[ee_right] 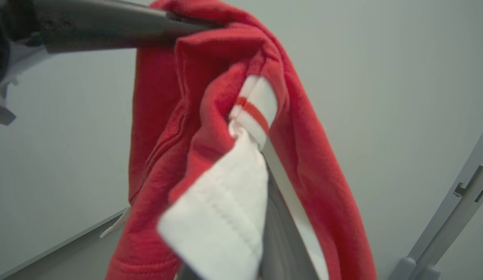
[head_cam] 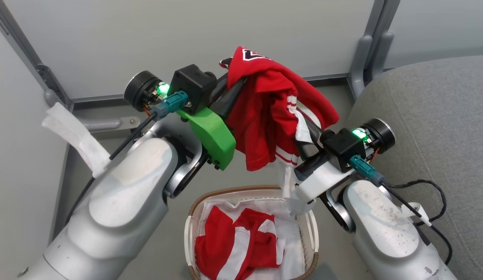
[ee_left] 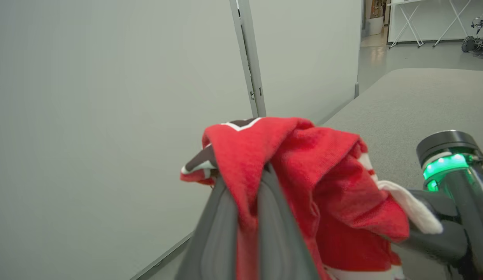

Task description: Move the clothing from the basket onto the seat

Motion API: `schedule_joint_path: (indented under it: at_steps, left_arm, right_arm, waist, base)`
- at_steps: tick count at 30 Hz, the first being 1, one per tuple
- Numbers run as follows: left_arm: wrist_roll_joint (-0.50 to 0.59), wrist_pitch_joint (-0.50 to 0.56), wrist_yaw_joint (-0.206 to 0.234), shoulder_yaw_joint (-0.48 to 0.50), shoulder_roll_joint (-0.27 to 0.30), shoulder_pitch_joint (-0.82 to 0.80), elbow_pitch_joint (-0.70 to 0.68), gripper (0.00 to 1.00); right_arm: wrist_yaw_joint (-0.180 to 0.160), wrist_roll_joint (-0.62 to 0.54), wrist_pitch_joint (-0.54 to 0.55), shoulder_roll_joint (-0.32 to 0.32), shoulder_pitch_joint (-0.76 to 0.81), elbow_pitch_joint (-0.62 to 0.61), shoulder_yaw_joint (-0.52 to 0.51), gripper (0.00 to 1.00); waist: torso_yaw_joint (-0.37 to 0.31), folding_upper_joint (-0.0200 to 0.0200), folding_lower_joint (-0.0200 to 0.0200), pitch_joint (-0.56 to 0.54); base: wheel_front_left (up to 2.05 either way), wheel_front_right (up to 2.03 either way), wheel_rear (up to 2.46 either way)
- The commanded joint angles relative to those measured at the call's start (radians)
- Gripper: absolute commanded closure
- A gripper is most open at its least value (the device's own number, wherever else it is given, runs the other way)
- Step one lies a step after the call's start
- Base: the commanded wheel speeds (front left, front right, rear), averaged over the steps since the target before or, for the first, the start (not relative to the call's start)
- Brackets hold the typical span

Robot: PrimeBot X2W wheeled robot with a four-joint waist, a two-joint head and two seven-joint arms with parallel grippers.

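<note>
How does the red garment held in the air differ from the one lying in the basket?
The lifted garment hangs above the basket, pinched by the left gripper and the right gripper; the basket garment lies crumpled inside, untouched. The lifted garment shows a black-and-white marking at its top; the basket garment shows broad white stripes. Both are red with white trim.

Two red-and-white garments, a lifted garment [head_cam: 264,112] and a crumpled garment [head_cam: 233,245]; one white basket [head_cam: 225,191]; one grey seat [head_cam: 432,116]; two pale robot arms, left arm [head_cam: 120,202] and right arm [head_cam: 381,229]; two green wrist lights, left light [head_cam: 162,88] and right light [head_cam: 358,134]
</note>
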Motion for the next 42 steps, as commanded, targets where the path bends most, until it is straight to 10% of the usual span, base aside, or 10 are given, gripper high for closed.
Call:
schedule_joint_path:
  at_steps: [1, 4, 42]
  left_arm:
    - [-0.003, -0.017, 0.01, 0.011, 0.012, 0.022, 0.004, 0.98]
    - [-0.009, -0.053, 0.023, 0.021, 0.018, 0.056, 0.015, 0.0]
    - [0.047, -0.328, 0.089, 0.007, -0.002, 0.413, 0.095, 0.0]
  right_arm:
    - [-0.001, 0.0, -0.001, -0.004, -0.013, 0.005, -0.007, 1.0]
    - [-0.001, -0.007, -0.001, -0.004, -0.021, 0.007, -0.024, 1.0]
    - [-0.001, -0.091, -0.001, -0.004, 0.128, -0.066, -0.273, 1.0]
  waist:
    - [-0.003, 0.0, 0.0, 0.007]
    - [-0.005, 0.0, 0.0, 0.014]
    - [-0.142, 0.0, 0.0, 0.063]
  base:
    - [0.0, 0.0, 0.0]
    - [0.0, 0.0, 0.0]
    - [0.0, 0.0, 0.0]
